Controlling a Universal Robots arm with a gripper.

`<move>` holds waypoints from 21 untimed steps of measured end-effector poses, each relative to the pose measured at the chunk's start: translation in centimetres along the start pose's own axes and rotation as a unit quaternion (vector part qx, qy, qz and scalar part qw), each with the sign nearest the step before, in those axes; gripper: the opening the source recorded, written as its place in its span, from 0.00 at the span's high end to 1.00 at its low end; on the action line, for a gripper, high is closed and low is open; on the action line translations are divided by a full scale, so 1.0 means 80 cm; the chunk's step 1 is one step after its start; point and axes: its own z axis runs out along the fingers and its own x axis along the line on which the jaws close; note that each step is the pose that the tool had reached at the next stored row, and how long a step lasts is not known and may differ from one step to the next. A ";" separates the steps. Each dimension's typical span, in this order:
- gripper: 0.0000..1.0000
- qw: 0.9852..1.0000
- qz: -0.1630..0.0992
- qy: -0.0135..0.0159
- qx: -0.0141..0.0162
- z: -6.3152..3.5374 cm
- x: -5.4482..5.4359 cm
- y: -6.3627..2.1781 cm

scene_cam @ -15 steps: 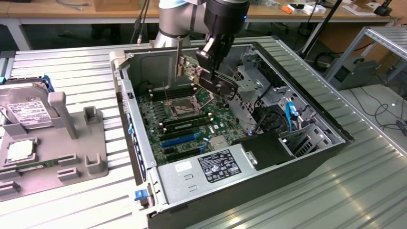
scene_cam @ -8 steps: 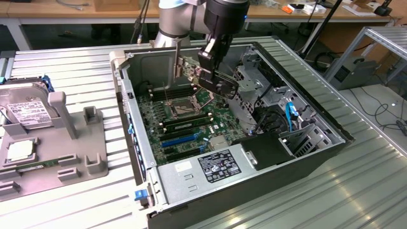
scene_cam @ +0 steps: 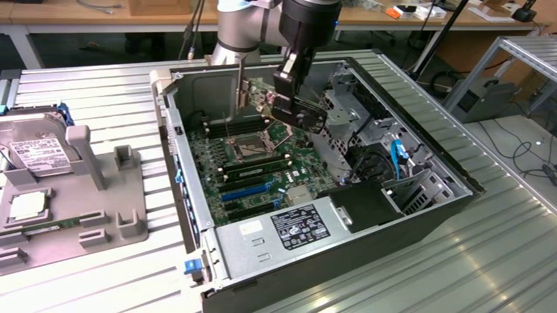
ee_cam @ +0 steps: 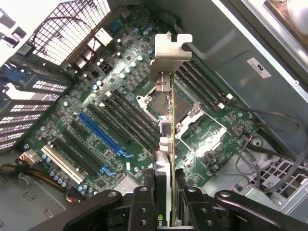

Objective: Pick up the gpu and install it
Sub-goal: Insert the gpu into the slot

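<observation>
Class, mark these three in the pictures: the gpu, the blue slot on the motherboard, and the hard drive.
gpu (ee_cam: 171, 55): wrist view, on its silver end bracket.
blue slot (ee_cam: 105, 134): wrist view, middle of its length.
hard drive (scene_cam: 39, 151): exterior view, on its white label.

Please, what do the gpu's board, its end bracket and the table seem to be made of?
The gpu: its board looks like green circuit laminate, seen edge-on. Its end bracket seems stamped sheet metal, dull silver with a bent tab. The table looks like ribbed aluminium, matte with soft glare.
</observation>
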 end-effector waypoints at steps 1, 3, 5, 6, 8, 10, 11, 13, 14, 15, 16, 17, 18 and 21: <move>0.73 1.000 -0.005 0.000 0.000 0.000 0.000 0.000; 0.73 1.000 -0.013 0.000 0.000 0.000 0.000 0.000; 0.73 1.000 -0.022 0.000 -0.001 0.000 0.000 0.000; 0.73 1.000 -0.025 0.000 -0.001 0.000 0.000 0.000; 0.73 0.999 -0.033 0.000 -0.001 0.000 0.000 0.000; 0.73 0.999 -0.040 0.000 -0.001 0.000 0.000 0.000; 0.73 0.999 -0.043 0.000 -0.001 0.000 0.000 0.000; 0.73 0.999 -0.050 0.000 -0.001 0.000 0.000 0.000; 0.73 0.999 -0.053 0.000 -0.002 0.000 0.000 0.000; 0.73 0.998 -0.058 0.000 -0.002 0.000 0.000 0.000; 0.73 0.998 -0.062 0.000 -0.002 0.000 0.000 0.000; 0.73 0.998 -0.066 0.000 -0.002 0.000 0.000 0.000; 0.73 0.998 -0.071 0.000 -0.002 0.000 0.000 0.000; 0.73 0.997 -0.082 0.000 -0.002 0.000 0.000 0.000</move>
